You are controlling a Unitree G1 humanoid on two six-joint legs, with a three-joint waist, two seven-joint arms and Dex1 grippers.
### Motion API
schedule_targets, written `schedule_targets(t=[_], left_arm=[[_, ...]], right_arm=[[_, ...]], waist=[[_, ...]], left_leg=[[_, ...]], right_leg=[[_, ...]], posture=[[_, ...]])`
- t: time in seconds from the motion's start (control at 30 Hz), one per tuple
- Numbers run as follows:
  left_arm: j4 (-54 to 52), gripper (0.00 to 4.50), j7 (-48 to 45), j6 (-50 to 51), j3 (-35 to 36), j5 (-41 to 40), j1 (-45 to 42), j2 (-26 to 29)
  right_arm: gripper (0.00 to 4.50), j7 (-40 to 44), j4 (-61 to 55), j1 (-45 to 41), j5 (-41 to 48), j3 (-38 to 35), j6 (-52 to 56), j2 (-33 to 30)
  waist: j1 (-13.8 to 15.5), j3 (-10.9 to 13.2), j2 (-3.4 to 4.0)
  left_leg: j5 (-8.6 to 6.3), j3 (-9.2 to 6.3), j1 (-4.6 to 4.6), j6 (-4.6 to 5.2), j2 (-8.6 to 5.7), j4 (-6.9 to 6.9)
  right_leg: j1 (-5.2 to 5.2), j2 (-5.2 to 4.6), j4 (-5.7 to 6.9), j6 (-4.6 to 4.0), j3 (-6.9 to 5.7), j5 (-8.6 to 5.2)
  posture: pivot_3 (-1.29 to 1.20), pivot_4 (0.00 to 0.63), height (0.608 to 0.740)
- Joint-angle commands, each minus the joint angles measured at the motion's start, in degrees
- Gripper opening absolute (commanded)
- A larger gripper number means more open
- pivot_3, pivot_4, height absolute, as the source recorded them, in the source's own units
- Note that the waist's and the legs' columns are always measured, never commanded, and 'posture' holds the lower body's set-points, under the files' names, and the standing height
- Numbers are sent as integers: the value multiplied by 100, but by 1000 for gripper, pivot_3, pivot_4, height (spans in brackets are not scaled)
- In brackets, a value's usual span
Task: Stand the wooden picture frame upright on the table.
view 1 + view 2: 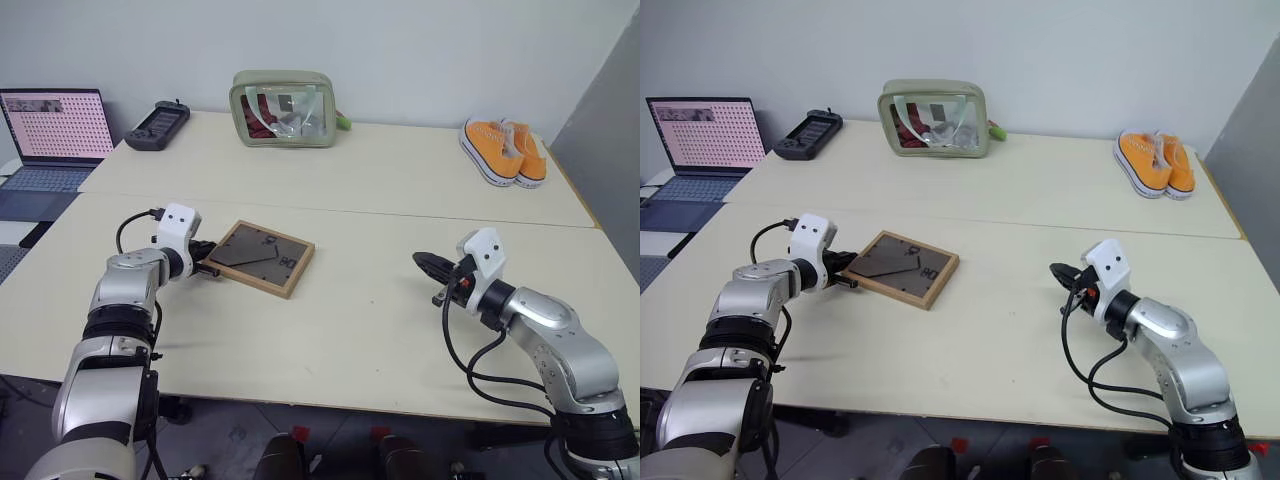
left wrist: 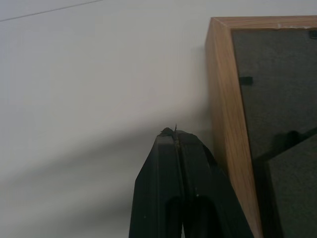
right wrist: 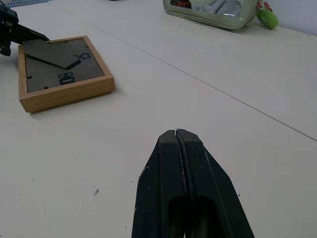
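The wooden picture frame (image 1: pixel 262 257) lies flat on the table (image 1: pixel 370 320), dark grey back panel up, its fold-out stand slightly raised. My left gripper (image 1: pixel 210 270) is shut, its tip right beside the frame's left edge, with nothing held. In the left wrist view the closed fingers (image 2: pixel 178 163) sit next to the light-wood rim (image 2: pixel 225 124). My right gripper (image 1: pixel 425 262) is shut and empty, hovering over bare table well to the right of the frame. The right wrist view shows the frame (image 3: pixel 59 72) far off, with the left gripper (image 3: pixel 29 34) at its edge.
A green transparent pouch (image 1: pixel 283 108) stands at the back centre. Orange shoes (image 1: pixel 503 148) rest at the back right. A black game controller (image 1: pixel 158 125) and an open laptop (image 1: pixel 50 135) are at the back left. A seam (image 1: pixel 350 208) runs across the tabletop.
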Motion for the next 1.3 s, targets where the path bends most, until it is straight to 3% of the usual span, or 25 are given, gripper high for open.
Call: schedule_targets(t=[0.03, 0.37, 0.7, 0.83, 1.1, 1.23, 1.3], left_arm=[[-242, 19, -408, 202, -332, 90, -26, -129], [-696, 19, -586, 482, -688, 157, -325, -762], [-571, 19, -460, 367, -942, 269, -607, -1525], [-972, 19, -452, 618, -980, 264, -551, -1552], [-3752, 19, -703, 2560, -890, -79, 360, -687], [-4884, 19, -35, 3858, -446, 61, 849, -196], [-5343, 19, 337, 4910, -76, 13, 948, -270]], right_arm=[[0, -7, -79, -67, 12, -53, -168, 39], [0, -114, -46, -8, -129, 48, -312, 305], [0, -583, 567, 48, -939, -128, -643, -5], [0, -527, 1030, -5, -1135, -90, -944, -87], [0, -216, 2433, -669, -1541, 345, -1896, 19], [0, 139, 3011, -963, -1608, 581, -2280, 82], [0, 283, 3259, -1069, -1623, 634, -2442, 110]], waist=[[2, 0, 1], [55, 0, 1], [63, 0, 0], [53, 0, 0], [-106, 3, 5], [-118, 4, 7], [-162, 6, 6]], left_leg=[[0, 0, 0, 0, -1, 0], [1, -7, 0, 1, -6, 3], [1, -6, -1, 1, -8, 3], [1, -6, -1, 2, -8, 3], [1, -3, -1, 1, -2, -1], [2, -6, 1, 1, -2, -1], [2, -6, 1, 1, -4, 1]], right_leg=[[0, 0, 0, 0, 0, 0], [5, -4, -1, 1, -1, 0], [3, -7, -2, 1, 0, 0], [4, -6, -2, 1, 0, -1], [-6, -3, 7, -2, 3, -2], [-3, -3, 12, -3, 2, -3], [-1, -5, 7, -2, 4, -3]], posture=[[0, 150, 740], [0, 150, 740], [0, 150, 740], [0, 150, 740], [0, 150, 740], [0, 150, 740], [0, 150, 740]])
